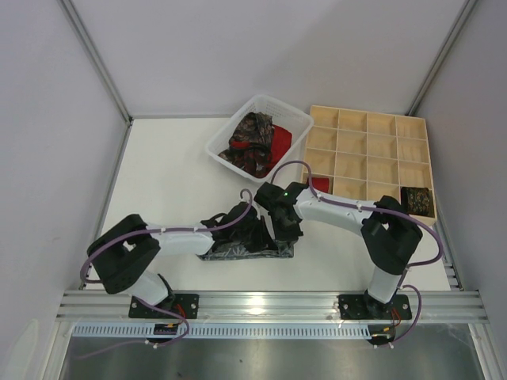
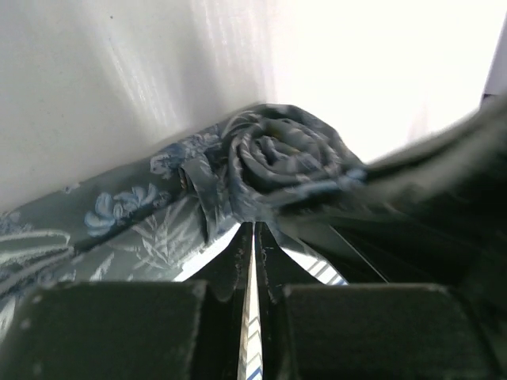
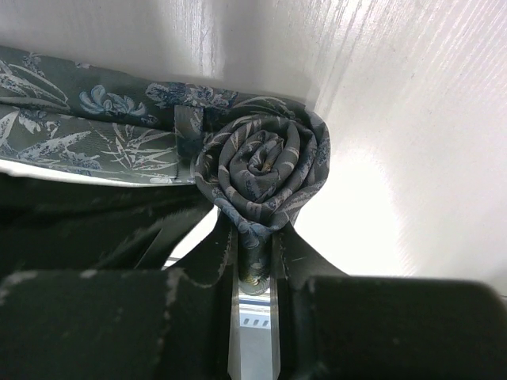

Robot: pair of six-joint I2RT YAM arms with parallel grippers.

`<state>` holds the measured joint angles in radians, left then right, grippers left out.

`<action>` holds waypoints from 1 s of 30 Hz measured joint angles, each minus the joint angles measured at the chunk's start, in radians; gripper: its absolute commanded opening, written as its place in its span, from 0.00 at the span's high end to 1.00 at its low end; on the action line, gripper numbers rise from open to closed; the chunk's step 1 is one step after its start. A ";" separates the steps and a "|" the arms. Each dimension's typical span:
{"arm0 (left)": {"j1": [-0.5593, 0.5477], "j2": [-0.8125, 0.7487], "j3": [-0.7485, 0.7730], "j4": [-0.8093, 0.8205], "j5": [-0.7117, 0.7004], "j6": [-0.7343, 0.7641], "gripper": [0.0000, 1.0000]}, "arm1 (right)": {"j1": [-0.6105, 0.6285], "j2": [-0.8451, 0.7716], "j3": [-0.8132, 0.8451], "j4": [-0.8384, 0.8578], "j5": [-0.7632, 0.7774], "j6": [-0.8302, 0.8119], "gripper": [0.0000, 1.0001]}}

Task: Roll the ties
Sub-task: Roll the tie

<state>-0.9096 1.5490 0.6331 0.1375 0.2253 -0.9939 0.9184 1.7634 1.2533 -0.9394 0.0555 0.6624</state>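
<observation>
A grey patterned tie (image 1: 238, 253) lies flat on the table in front of the arms, its right end wound into a tight roll (image 3: 261, 162). My right gripper (image 3: 257, 233) is shut on the lower edge of that roll, with fabric pinched between its fingers. From the left, my left gripper (image 2: 253, 229) points at the same roll (image 2: 285, 154). Its jaws stand shut to a hairline slit with nothing in it, and their tips are at the tie's edge. In the top view the left gripper (image 1: 255, 229) and the right gripper (image 1: 281, 226) meet over the tie.
A white basket (image 1: 226, 134) at the back holds a dark paisley tie (image 1: 252, 138) and a red tie (image 1: 281, 141). To its right is a wooden grid tray (image 1: 372, 146) with a dark rolled tie (image 1: 416, 198) in a near-right cell and a red one (image 1: 321, 184) at its near-left.
</observation>
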 measured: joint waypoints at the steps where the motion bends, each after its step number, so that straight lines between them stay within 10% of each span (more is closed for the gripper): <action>1: 0.000 -0.019 -0.005 0.002 -0.005 0.002 0.93 | 0.002 0.002 0.001 0.000 0.002 0.000 1.00; 12: 0.072 -0.063 -0.107 -0.011 -0.039 0.008 1.00 | 0.020 0.072 0.068 -0.040 0.013 0.010 0.96; 22: 0.079 -0.047 -0.114 0.026 -0.032 0.008 1.00 | 0.037 0.135 0.148 -0.071 -0.002 0.024 0.54; 30: 0.079 -0.061 -0.128 0.030 -0.039 0.008 0.99 | 0.039 0.135 0.165 -0.042 -0.043 0.026 0.50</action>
<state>-0.8307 1.4883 0.5053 0.1673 0.1860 -0.9863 0.9573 1.8980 1.4181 -0.9817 0.0128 0.6880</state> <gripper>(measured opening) 0.009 0.494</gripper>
